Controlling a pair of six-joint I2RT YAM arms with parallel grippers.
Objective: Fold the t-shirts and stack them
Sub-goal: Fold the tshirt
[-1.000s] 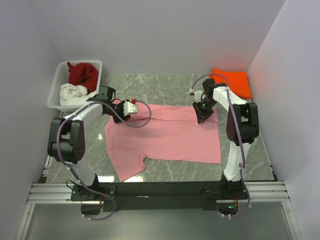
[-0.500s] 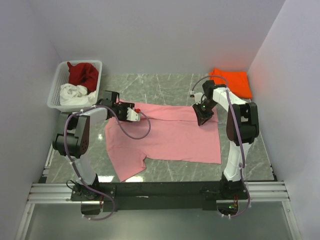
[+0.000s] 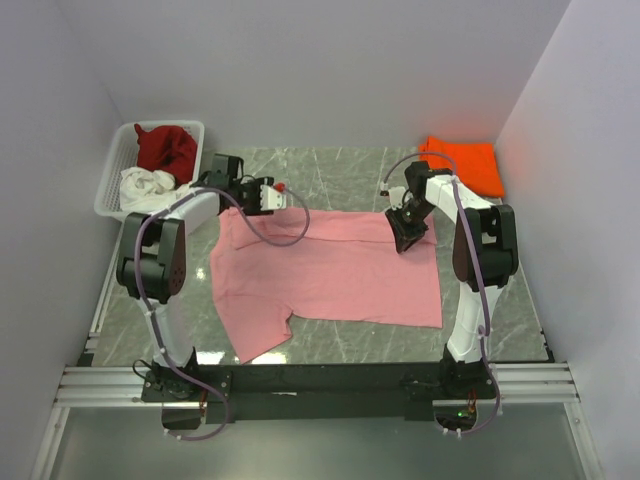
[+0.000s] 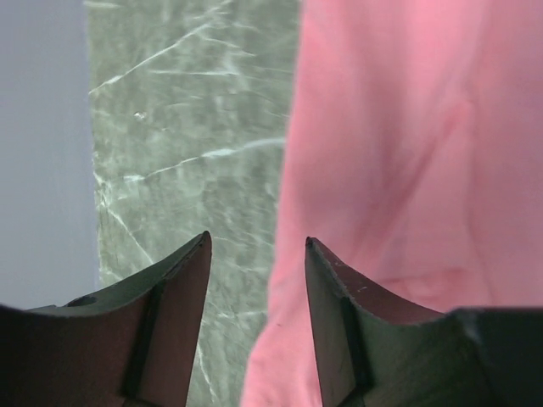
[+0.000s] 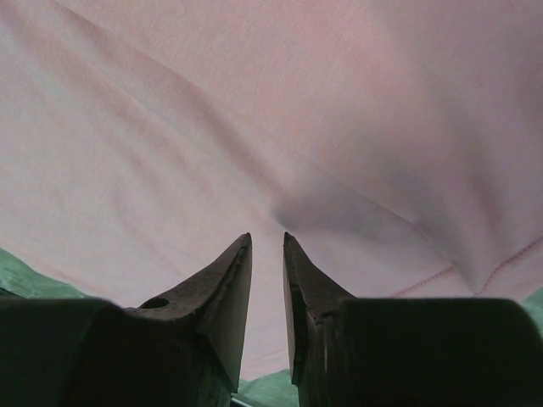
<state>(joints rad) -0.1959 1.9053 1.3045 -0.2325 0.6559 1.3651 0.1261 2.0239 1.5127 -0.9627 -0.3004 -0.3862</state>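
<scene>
A light pink t-shirt [image 3: 340,270] lies spread flat on the marble table. My left gripper [image 3: 278,193] hovers open above its far left edge; in the left wrist view the gripper [image 4: 256,244] straddles the hem of the pink cloth [image 4: 407,153] with nothing between the fingers. My right gripper [image 3: 407,238] sits over the shirt's far right part. In the right wrist view, that gripper [image 5: 267,239] shows only a narrow empty gap, pink cloth [image 5: 254,110] beneath. A folded bright orange t-shirt [image 3: 465,165] lies at the back right. Dark red [image 3: 168,148] and white [image 3: 145,187] shirts fill the basket.
The white lattice basket [image 3: 112,180] stands at the back left by the left wall. Bare marble [image 4: 187,136] runs between the pink shirt's far edge and the back wall. Side walls close in on both sides.
My left gripper has drawn back from over the pink shirt toward its far left edge, and that corner of the shirt now lies flatter. The right gripper has barely moved.
</scene>
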